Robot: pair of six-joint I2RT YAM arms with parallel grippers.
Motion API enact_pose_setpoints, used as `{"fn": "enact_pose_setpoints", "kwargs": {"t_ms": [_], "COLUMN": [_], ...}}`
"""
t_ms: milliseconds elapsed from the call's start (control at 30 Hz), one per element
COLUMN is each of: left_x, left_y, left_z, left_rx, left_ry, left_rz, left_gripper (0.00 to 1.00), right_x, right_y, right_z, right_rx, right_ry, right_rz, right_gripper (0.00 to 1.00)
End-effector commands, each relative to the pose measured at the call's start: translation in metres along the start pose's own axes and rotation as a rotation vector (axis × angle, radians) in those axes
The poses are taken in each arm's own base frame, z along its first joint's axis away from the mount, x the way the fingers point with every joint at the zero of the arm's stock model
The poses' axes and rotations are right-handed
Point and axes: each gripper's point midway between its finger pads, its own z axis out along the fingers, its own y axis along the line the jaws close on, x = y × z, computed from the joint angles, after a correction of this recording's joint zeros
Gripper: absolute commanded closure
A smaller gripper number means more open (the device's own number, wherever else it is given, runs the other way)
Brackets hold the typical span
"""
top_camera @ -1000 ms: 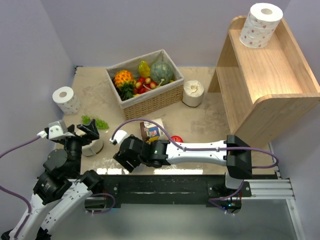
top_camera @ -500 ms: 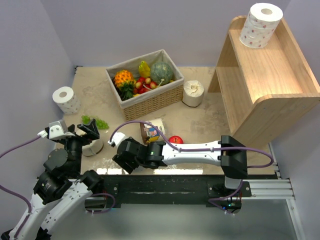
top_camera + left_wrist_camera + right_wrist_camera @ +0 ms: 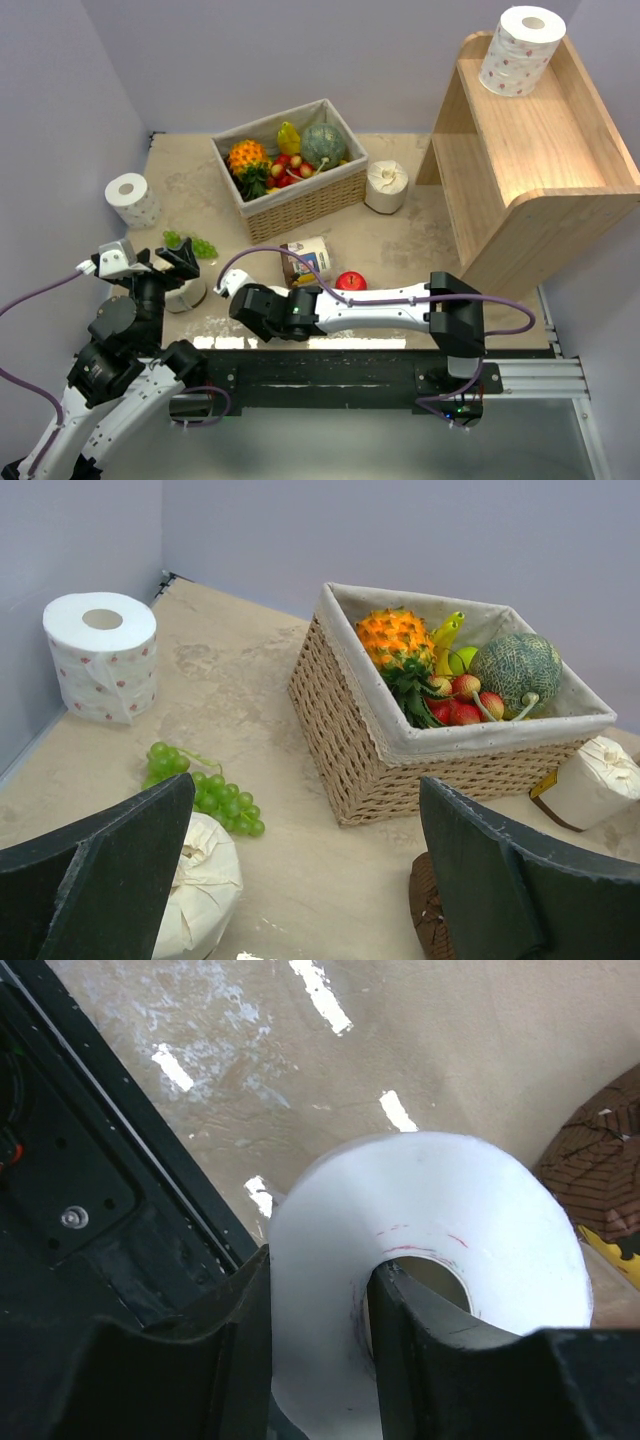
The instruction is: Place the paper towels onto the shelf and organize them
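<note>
there at the near edge of the table [image 3: 420, 240], the right gripper [image 3: 318, 1310] is clamped on the wall of the held roll [image 3: 470, 1210], one finger inside its hollow centre and the other outside. whether this white roll rests on the table or hangs just above it cannot be told. the left gripper [image 3: 305, 790] stands wide open above a cream roll [image 3: 205, 885] near the grapes [image 3: 205, 785]. the shelf [image 3: 540, 150] stands at the far right, well apart from both grippers, with one dotted roll [image 3: 520, 38] upright at the back of its top tier. a corner roll [image 3: 100, 655] stands by the left wall. a wrapped roll [image 3: 386, 187] sits just beside the wicker basket [image 3: 350, 740]. a jar [image 3: 307, 258] lies on its side near an apple [image 3: 350, 281].
</note>
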Motion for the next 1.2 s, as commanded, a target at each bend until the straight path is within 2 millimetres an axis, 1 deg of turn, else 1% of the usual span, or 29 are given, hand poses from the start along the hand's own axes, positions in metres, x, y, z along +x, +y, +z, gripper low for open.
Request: {"fn": "enact_pose_setpoints", "kwargs": {"t_ms": [0, 33, 133, 167, 233, 300, 333, 367, 400, 433, 467, 500, 533, 600, 633, 700, 733, 767, 800, 833, 867, 967, 1000, 1067, 1100, 1133, 1167], "left_x": [-0.006, -0.006, -0.006, -0.006, -0.007, -0.007, -0.007, -0.006, -0.006, -0.006, -0.007, -0.006, -0.006, -0.007, -0.007, -0.006, -0.006, -0.005, -0.005, -0.005, -0.005, -0.006, -0.005, -0.005, -0.006, -0.005, -0.005], "left_y": [-0.001, -0.001, -0.001, -0.001, -0.001, -0.001, -0.001, -0.002, -0.002, -0.002, -0.002, -0.002, -0.002, -0.002, -0.002, -0.003, -0.004, -0.004, -0.004, -0.004, -0.005, -0.004, -0.004, -0.005, -0.004, -0.005, -0.005], "left_z": [0.003, 0.003, 0.003, 0.003, 0.003, 0.003, 0.002, 0.003, 0.003, 0.003, 0.002, 0.003, 0.003, 0.002, 0.002, 0.003, 0.003, 0.003, 0.003, 0.003, 0.003, 0.003, 0.003, 0.003, 0.003, 0.003, 0.003], "left_rx": [-0.014, -0.017, -0.016, -0.014, -0.015, -0.015, -0.013, -0.01, -0.011, -0.009, -0.008, -0.006, -0.006, -0.003, -0.003, 0.001, 0.002, 0.003, 0.004, 0.004, 0.006, 0.005, 0.005, 0.006, 0.007, 0.008, 0.008], "left_ry": [-0.023, -0.023, -0.022, -0.023, -0.024, -0.025, -0.025, -0.023, -0.023, -0.024, -0.025, -0.023, -0.023, -0.026, -0.025, -0.023, -0.022, -0.021, -0.019, -0.019, -0.019, -0.022, -0.02, -0.021, -0.022, -0.019, -0.019], "left_rz": [-0.025, -0.024, -0.023, -0.025, -0.024, -0.025, -0.026, -0.025, -0.024, -0.026, -0.027, -0.023, -0.024, -0.026, -0.025, -0.022, -0.022, -0.018, -0.017, -0.016, -0.016, -0.019, -0.017, -0.018, -0.017, -0.015, -0.015], "left_gripper": [0.0, 0.0, 0.0, 0.0, 0.0, 0.0, 0.0, 0.0, 0.0, 0.0, 0.0, 0.0, 0.0, 0.0, 0.0, 0.0, 0.0, 0.0, 0.0, 0.0, 0.0, 0.0, 0.0, 0.0, 0.0, 0.0, 0.0], "right_x": [-0.056, -0.06, -0.079, -0.088, -0.1, -0.117, -0.121, -0.137, -0.144, -0.151, -0.161, -0.166, -0.172, -0.178, -0.183, -0.187, -0.19, -0.188, -0.187, -0.186, -0.18, -0.169, -0.163, -0.156, -0.149, -0.147, -0.148], "right_y": [-0.016, -0.019, -0.036, -0.043, -0.06, -0.081, -0.098, -0.116, -0.129, -0.158, -0.173, -0.188, -0.214, -0.237, -0.255, -0.273, -0.285, -0.295, -0.301, -0.311, -0.319, -0.341, -0.353, -0.363, -0.374, -0.378, -0.381], "right_z": [-0.053, -0.061, -0.089, -0.103, -0.122, -0.149, -0.161, -0.178, -0.188, -0.203, -0.218, -0.229, -0.25, -0.275, -0.299, -0.327, -0.35, -0.366, -0.377, -0.392, -0.407, -0.436, -0.445, -0.457, -0.463, -0.466, -0.462], "right_rx": [0.036, 0.039, 0.096, 0.118, 0.189, 0.254, 0.321, 0.362, 0.395, 0.47, 0.499, 0.537, 0.602, 0.68, 0.734, 0.802, 0.839, 0.894, 0.928, 0.965, 1.008, 1.086, 1.118, 1.133, 1.163, 1.167, 1.147], "right_ry": [-0.142, -0.148, -0.18, -0.189, -0.209, -0.237, -0.236, -0.277, -0.293, -0.308, -0.344, -0.347, -0.378, -0.401, -0.444, -0.463, -0.501, -0.504, -0.496, -0.511, -0.515, -0.509, -0.502, -0.515, -0.498, -0.499, -0.504], "right_rz": [0.013, -0.009, -0.052, -0.06, -0.091, -0.097, -0.123, -0.096, -0.089, -0.075, -0.036, -0.063, -0.021, -0.026, 0.01, -0.01, 0.019, 0.035, 0.016, 0.036, 0.056, 0.073, 0.094, 0.112, 0.127, 0.132, 0.13], "right_gripper": [0.67, 0.68, 0.68, 0.68, 0.68, 0.68, 0.68, 0.67, 0.67, 0.66, 0.66, 0.66, 0.66, 0.66, 0.66, 0.66, 0.65, 0.65, 0.64, 0.64, 0.64, 0.63, 0.62, 0.61, 0.6, 0.6, 0.59]}}
